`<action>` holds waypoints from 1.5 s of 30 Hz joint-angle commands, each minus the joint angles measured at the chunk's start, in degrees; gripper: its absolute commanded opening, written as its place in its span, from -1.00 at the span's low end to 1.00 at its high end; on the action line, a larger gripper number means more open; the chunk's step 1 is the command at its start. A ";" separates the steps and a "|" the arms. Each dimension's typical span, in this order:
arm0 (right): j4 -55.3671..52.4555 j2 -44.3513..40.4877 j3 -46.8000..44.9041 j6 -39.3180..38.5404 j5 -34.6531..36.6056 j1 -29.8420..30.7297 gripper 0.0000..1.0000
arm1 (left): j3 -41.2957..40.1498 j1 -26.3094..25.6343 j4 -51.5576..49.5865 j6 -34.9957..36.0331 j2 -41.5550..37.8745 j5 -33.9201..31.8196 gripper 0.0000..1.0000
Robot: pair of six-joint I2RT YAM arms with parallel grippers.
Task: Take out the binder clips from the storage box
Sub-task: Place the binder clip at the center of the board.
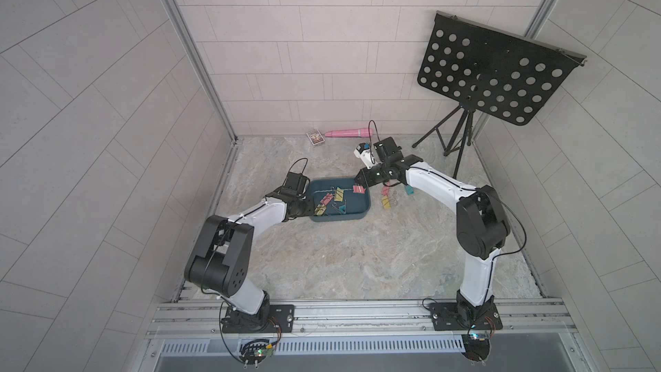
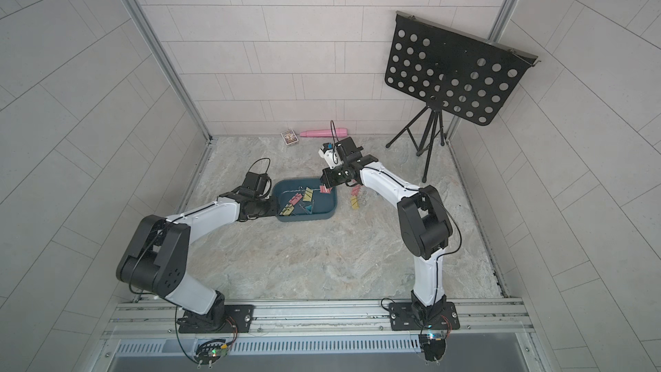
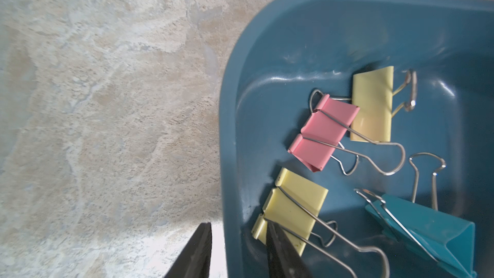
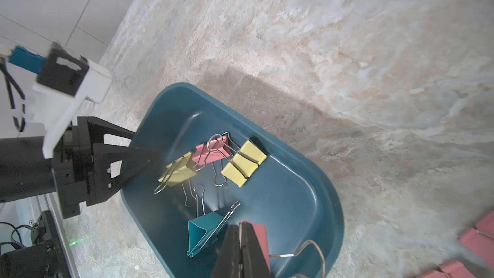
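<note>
The dark teal storage box [image 1: 357, 214] [image 2: 331, 209] lies mid-table. Several binder clips rest in it: two yellow [image 3: 371, 105] [image 3: 296, 207], a pink [image 3: 323, 132] and a teal [image 3: 425, 225]. My left gripper [image 3: 238, 224] [image 1: 309, 208] straddles the box's left wall [image 3: 230, 129], one finger inside and one outside, open around it. At the far right corner of the box, my right gripper [image 4: 242, 229] [image 1: 359, 184] is shut on a pink clip [image 4: 260, 236] [image 1: 358, 188]. More clips lie on the table right of the box: pink [image 1: 385, 190], yellow [image 1: 386, 203], teal [image 1: 409, 189].
A long pink cylinder [image 1: 348, 133] and a small printed card box [image 1: 315, 137] lie by the back wall. A black perforated music stand [image 1: 493, 69] on a tripod [image 1: 454, 137] stands at the back right. Metal frame rails edge the table.
</note>
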 commanded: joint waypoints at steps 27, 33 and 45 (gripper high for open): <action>18.49 -22.79 -31.88 10.36 -2.90 -11.87 -0.88 | -0.38 0.34 -1.20 -0.36 -0.79 -0.14 -0.16; 24.77 -25.34 -38.42 14.33 -0.28 -11.87 -0.87 | -0.47 0.34 -1.00 -0.49 -0.79 0.14 -0.16; 40.50 -30.55 -52.33 22.52 11.66 -10.35 -0.91 | -0.39 0.28 -0.91 -0.49 -0.58 0.53 -0.16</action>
